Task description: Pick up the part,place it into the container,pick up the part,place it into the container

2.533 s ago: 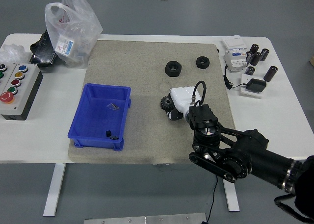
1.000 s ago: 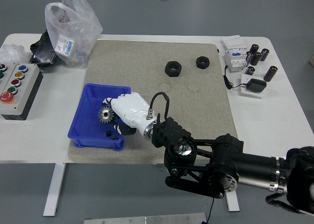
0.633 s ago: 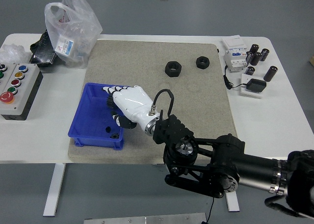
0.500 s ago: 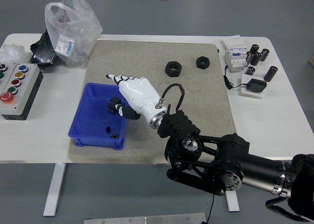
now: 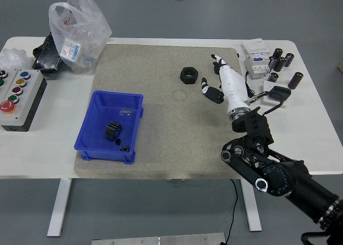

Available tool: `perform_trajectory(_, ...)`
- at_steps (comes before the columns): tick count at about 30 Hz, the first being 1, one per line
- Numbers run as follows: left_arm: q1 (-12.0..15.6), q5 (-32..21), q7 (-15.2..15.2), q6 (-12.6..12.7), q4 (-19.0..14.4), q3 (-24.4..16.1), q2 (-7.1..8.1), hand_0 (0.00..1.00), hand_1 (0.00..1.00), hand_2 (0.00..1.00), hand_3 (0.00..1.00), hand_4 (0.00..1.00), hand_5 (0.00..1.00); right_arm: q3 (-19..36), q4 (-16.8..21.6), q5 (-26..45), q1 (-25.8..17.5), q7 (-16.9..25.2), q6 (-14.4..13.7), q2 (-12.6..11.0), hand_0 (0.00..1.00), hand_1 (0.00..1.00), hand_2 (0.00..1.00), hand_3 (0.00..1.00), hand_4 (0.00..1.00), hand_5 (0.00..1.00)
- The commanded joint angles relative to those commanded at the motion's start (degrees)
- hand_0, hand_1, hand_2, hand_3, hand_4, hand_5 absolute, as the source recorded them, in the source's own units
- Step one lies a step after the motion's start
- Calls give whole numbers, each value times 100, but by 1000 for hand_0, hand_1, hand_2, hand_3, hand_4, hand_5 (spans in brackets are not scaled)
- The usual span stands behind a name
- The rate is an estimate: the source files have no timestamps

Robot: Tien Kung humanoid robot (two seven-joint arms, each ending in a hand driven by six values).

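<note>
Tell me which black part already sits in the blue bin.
The gear, toothed and lying inside the blue bin. The hex nut is out on the mat, left of the right hand, whose fingers are open and hold nothing.

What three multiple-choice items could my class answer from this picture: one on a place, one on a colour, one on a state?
1. Where is the gear?
A. inside the bin
B. on the mat by the nut
C. in the robot hand

2. What colour is the bin?
A. red
B. blue
C. green

3. How is the right robot hand?
A. closed on the gear
B. resting in the bin
C. open, over the mat's far right part

Key: 1 A, the gear lies on the bin floor. 2 B, its walls are blue. 3 C, the fingers are spread and empty beside the large nut.
</note>
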Motion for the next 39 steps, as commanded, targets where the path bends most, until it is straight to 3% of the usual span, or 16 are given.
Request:
perform_trajectory(4,13,54,-4,0,0,-40,-5,616,608,604,605,515,386,547,173,443,-417,526,-52,56,465,788,883,987,656,177)
perform_trajectory(5,13,59,-7,-1,0,-42,-8,616,609,603,604,514,377,656,231,573,-517,674,-69,63,695,885,952,996,745,196)
perform_trajectory(10,28,63,-16,-8,0,-9,-15,616,609,603,604,514,377,851,406,1539,-1030,1691,-173,148,695,885,952,996,745,196)
perform_trajectory(11,33,66,-16,-9,0,-5,-14,616,608,602,604,516,373,808,438,1745,-1103,1897,-172,167,853,889,902,957,726,168)
perform_trajectory(16,62,78,-35,-5,0,-11,-4,616,608,602,604,516,373,501,745,2849,-1524,2999,71,109,853,889,902,957,726,168)
perform_trajectory(17,65,75,-39,-4,0,-13,-3,616,608,601,604,518,370,443,823,3055,-1617,3206,118,67,856,833,838,863,766,245)
perform_trajectory(21,85,69,-43,6,0,-39,-9,616,608,601,604,518,370,275,1143,3933,-2028,4057,211,-128,856,833,838,863,766,245)
perform_trajectory(25,110,118,-25,17,0,-104,-15,616,608,602,604,519,364,165,1195,4716,-2307,4715,249,-144,840,824,816,836,734,220)
perform_trajectory(29,92,114,-43,19,0,-99,-25,616,608,601,604,523,363,40,1146,5324,-2335,5180,258,-123,839,829,814,829,718,209)
perform_trajectory(39,56,90,-70,19,0,-69,-46,616,608,602,605,525,361,-44,1104,5610,-2172,5200,175,-221,840,833,815,827,736,217)
